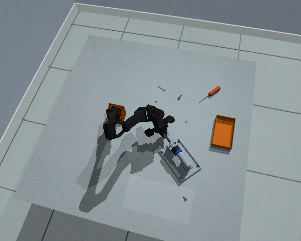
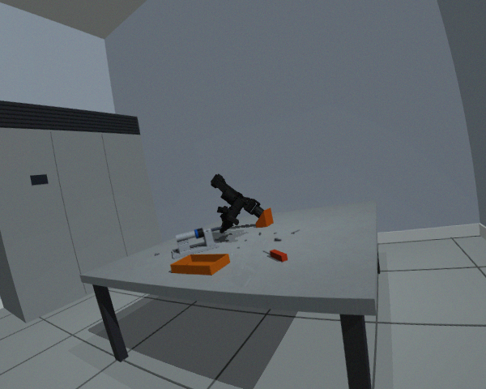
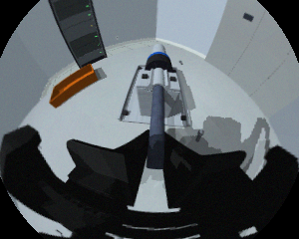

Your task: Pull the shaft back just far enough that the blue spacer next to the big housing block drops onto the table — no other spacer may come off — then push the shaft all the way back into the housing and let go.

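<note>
Your gripper (image 1: 163, 132) (image 2: 223, 229) (image 3: 155, 133) is closed down to a narrow gap on the dark shaft (image 1: 166, 135) (image 2: 215, 228) (image 3: 157, 112), gripping its exposed end. Behind your table (image 1: 210, 72) (image 2: 318, 271) (image 3: 110, 100), at the left of the exterior view, stands a tall grey cabinet (image 2: 78, 188). Seen from the top, your black arm (image 1: 131, 123) (image 2: 231, 196) reaches right from its orange base (image 1: 123, 114) (image 2: 265, 220). Right of and nearer than your gripper, the pale base plate (image 1: 194, 169) (image 2: 193, 252) (image 3: 127, 107) lies diagonally. A pale cylinder (image 1: 184, 158) (image 2: 185, 236) (image 3: 159, 48) is carried above it, in line with your shaft. Farther right, an orange tray (image 1: 223, 133) (image 2: 193, 269) (image 3: 75, 82) rests apart from the plate; beyond it, on the far side, you have a red-handled screwdriver (image 1: 214, 91) (image 2: 278, 255). Your blue spacer (image 1: 177, 151) (image 2: 196, 233) (image 3: 157, 54) is up in the assembly, between the black band (image 1: 175, 148) (image 2: 200, 232) (image 3: 158, 62) and the pale cylinder, and off the table. Smallest of all, a thin bent key (image 1: 161, 88), a small bolt-like piece (image 1: 179, 97) (image 2: 277, 239) and two little rings (image 1: 155, 102) (image 1: 185, 121) lie scattered on the far side of your gripper and to its right. One stubby grey piece (image 1: 185, 198) (image 2: 156, 254) lies near, past the plate.
</note>
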`<action>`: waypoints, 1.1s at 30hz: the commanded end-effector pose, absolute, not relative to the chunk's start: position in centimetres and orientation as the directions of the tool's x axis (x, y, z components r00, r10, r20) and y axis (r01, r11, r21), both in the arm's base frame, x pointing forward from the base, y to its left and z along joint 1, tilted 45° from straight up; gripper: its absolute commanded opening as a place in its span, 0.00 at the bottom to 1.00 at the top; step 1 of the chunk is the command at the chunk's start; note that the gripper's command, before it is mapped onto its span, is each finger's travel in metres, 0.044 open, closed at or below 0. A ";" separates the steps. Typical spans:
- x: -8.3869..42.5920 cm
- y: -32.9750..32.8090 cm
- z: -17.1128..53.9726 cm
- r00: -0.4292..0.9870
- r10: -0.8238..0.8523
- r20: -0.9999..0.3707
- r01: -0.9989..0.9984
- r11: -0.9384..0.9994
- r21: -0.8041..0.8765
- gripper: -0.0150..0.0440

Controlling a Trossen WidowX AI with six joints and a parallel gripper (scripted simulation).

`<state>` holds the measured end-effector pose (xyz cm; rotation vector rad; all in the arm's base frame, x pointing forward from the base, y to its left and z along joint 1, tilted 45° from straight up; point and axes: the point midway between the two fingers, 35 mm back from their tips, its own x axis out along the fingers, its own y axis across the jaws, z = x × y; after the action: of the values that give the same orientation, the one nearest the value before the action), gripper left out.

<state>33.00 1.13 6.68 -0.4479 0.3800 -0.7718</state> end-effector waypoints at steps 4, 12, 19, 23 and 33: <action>32.9 1.2 6.6 0.657 -0.736 -0.162 0.580 0.630 -0.516 0.25; 32.8 1.2 6.6 0.657 -0.736 -0.162 0.580 0.631 -0.516 0.25; 32.7 1.2 6.6 0.657 -0.736 -0.162 0.580 0.631 -0.516 0.25; 32.7 1.3 6.5 0.657 -0.736 -0.162 0.580 0.631 -0.516 0.25; 32.6 1.3 6.5 0.657 -0.736 -0.162 0.580 0.631 -0.516 0.25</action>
<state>32.71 1.25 6.50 -0.4479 0.3803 -0.7719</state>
